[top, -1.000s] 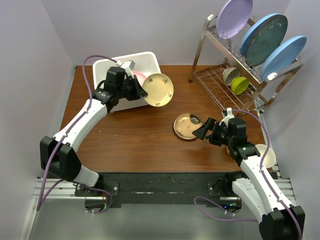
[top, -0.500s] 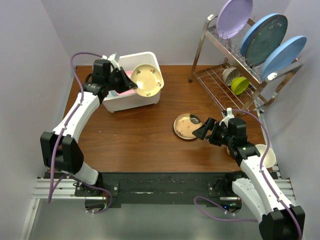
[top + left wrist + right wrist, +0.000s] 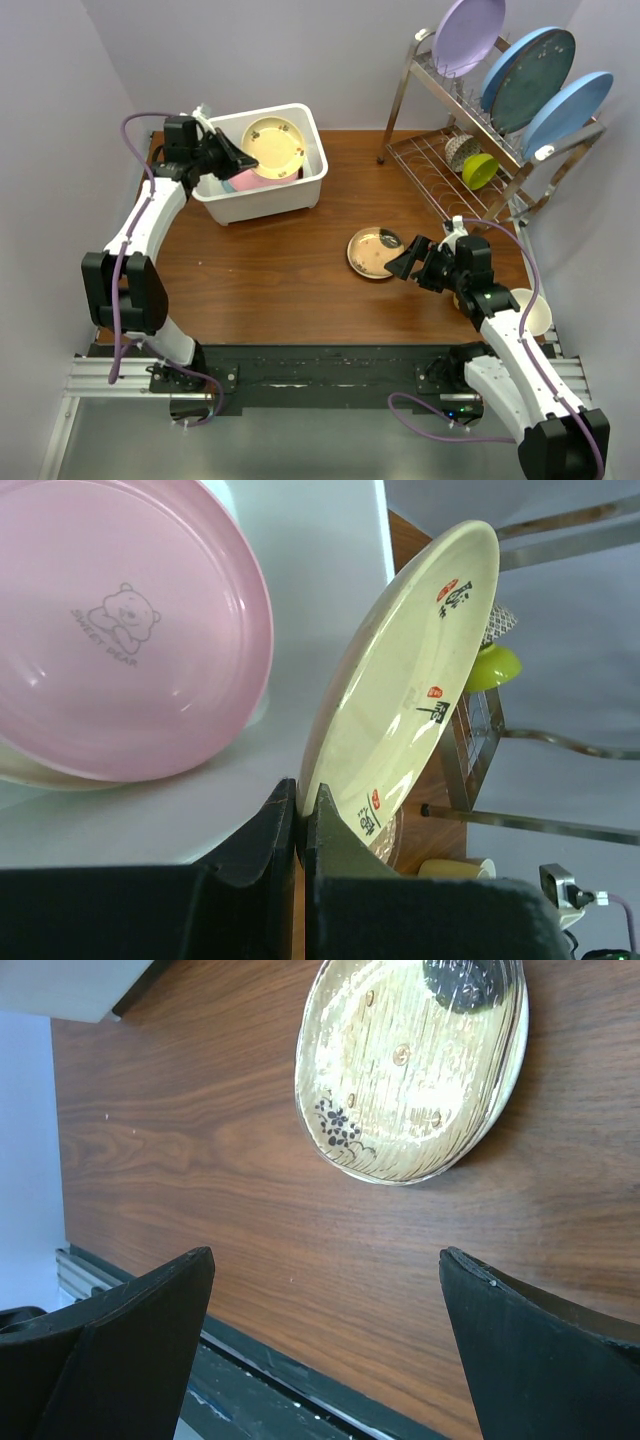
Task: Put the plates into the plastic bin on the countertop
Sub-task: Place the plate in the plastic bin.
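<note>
Countertop (image 3: pixel 290 270): brown wood, carries bin and 1 loose plate. Bin (image 3: pixel 262 203), 11 o'clock: cream plate (image 3: pixel 272 147) has moved from beside the rim to over the inside, tilted above pink plate (image 3: pixel 130 630); release pending. Left gripper (image 3: pixel 303 802): clamped on cream plate's rim. Tan plate (image 3: pixel 375 252): flat, just beside right gripper (image 3: pixel 408 258) at its 9 o'clock; jaws apart, empty.

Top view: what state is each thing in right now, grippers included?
plastic bin, upright on the countertop
cream plate, tilted over the plastic bin, held by its rim
left gripper, shut on cream plate
pink plate, lying in the plastic bin
tan plate, flat on the countertop, untouched
right gripper, open, beside tan plate
</note>
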Motion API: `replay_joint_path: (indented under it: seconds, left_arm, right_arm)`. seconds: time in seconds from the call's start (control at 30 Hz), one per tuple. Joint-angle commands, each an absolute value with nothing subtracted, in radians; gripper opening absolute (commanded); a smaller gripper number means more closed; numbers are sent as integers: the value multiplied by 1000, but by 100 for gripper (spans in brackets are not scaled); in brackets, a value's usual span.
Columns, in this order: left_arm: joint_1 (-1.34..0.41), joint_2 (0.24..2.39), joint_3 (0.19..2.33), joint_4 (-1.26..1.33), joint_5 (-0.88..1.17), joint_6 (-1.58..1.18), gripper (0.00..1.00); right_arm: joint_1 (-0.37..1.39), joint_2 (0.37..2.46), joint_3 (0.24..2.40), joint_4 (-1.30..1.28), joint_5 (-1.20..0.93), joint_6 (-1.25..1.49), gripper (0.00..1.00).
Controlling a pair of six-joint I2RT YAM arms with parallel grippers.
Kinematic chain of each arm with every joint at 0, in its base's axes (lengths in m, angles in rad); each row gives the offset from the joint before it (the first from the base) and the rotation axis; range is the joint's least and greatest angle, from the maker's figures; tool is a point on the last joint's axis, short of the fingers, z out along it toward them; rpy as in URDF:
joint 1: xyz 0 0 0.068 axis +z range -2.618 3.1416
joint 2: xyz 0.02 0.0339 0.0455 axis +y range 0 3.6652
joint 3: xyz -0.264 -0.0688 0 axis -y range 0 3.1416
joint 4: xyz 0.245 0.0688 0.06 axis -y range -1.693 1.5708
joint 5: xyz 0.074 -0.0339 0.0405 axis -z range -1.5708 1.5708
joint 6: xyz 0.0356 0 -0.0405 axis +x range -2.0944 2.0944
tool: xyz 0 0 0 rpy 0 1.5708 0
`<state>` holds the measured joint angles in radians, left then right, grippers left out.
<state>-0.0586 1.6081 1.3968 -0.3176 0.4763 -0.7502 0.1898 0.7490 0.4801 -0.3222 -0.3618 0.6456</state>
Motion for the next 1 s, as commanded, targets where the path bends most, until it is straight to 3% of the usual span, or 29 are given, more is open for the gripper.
replay_joint_path:
  seconds: [0.0, 0.97]
  left_arm:
    - [-22, 1646, 1442, -258, 526, -802, 0]
    - [28, 1865, 1505, -288, 480, -842, 0]
  right_arm:
    - [192, 752, 480, -307, -377, 626, 99]
    - [192, 788, 462, -278, -383, 635, 99]
